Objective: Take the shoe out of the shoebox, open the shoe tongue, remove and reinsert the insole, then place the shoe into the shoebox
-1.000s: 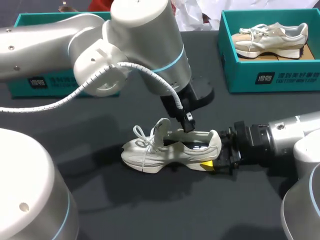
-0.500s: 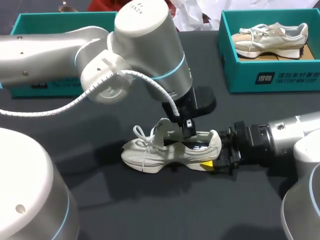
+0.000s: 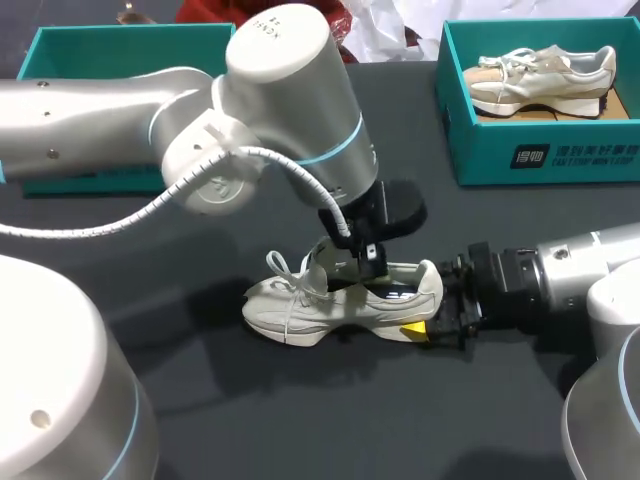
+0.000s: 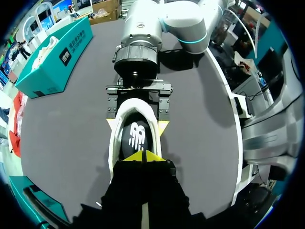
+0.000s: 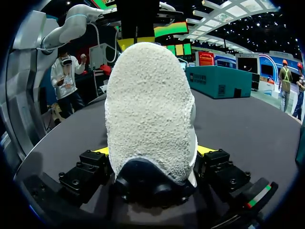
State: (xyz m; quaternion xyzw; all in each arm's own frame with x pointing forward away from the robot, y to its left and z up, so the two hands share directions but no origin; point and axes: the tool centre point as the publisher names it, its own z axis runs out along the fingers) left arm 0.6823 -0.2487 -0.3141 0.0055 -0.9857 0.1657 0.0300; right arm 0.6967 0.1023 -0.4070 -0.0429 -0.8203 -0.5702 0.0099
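head view: shoe [image 3: 340, 300] stands on its sole at mid table [image 3: 300, 410], toe left, heel right, well apart from the shoebox [image 3: 540, 155] at far right.
right claw [image 3: 432, 300]: clamped on the heel from both sides, pinning the shoe to the table.
left claw [image 3: 365, 262]: above the shoe opening, just right of the raised tongue [image 3: 320, 262]; yellow tips pressed together over the insole [image 4: 137, 138]; whether they pinch its edge i cannot tell.
step: likely working the insole, out or back in; which one is unclear.
how to do it well: hold the heel clamp steady so the shoe does not tip or slide; run the left tips along the shoe's length, not across, to spare the collar; stay low on the insole rather than the lining; lift or press slowly so the insole bends without creasing.
risk: tongue may flop back over the opening; laces [image 3: 285, 275] could snag the fingers.
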